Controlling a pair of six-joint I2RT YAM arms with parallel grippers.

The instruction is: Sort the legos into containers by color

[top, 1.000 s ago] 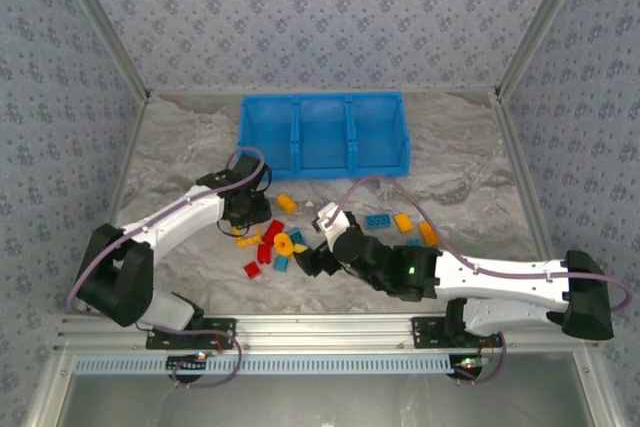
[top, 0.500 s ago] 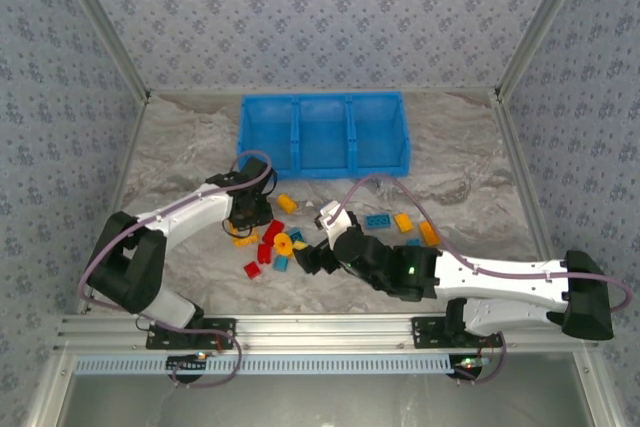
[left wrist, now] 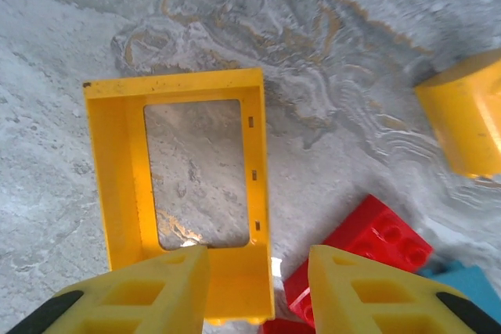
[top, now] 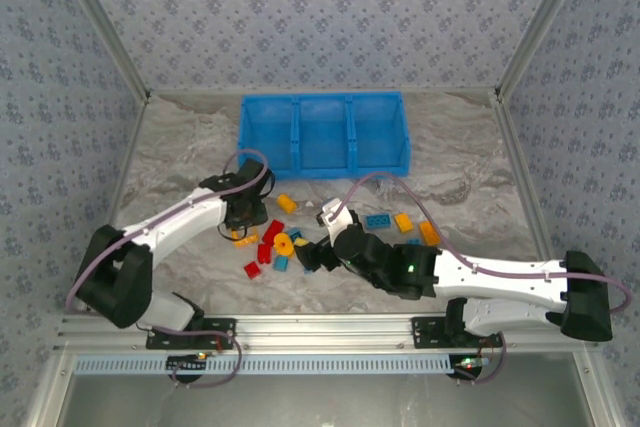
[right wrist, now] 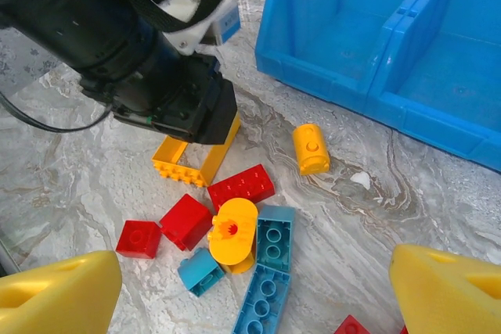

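Since it is a hollow rectangle of hard plastic with thin rails, the yellow frame point(left wrist: 117, 185) will likely be light and stiff. It should not bend or break under a firm pinch, but its smooth, glossy sides could let it slip or twist. The best hold is probably across one rail, one finger inside the window and one outside. A pinch across the whole width would need wider jaws and would crowd the neighbours.

It lies flat on the table point(top: 180, 147), at the left end of the heap of loose bricks, nearer the near edge than the far one and left of the middle. A red brick point(left wrist: 376, 240) sits just beside its near right corner, with a blue brick point(left wrist: 470, 287) beyond that. A short yellow brick point(left wrist: 466, 119) lies well apart on the right.

Directly over the frame's near end, the left pincer point(left wrist: 254, 271) points down with its jaws partly open. They stand astride the near right corner and hold nothing; one finger is over the near rail and the other over the red brick. Whether the tips touch the plastic cannot be told. Closing from here risks catching the red brick as well.

Lower in the heap, the right pincer point(right wrist: 256, 271) hovers with its jaws spread wide and empty, above blue bricks and a round yellow piece point(right wrist: 232, 230).

Beyond the heap, toward the middle of the far edge, the blue bin point(top: 330, 169) stands with three compartments that look empty.
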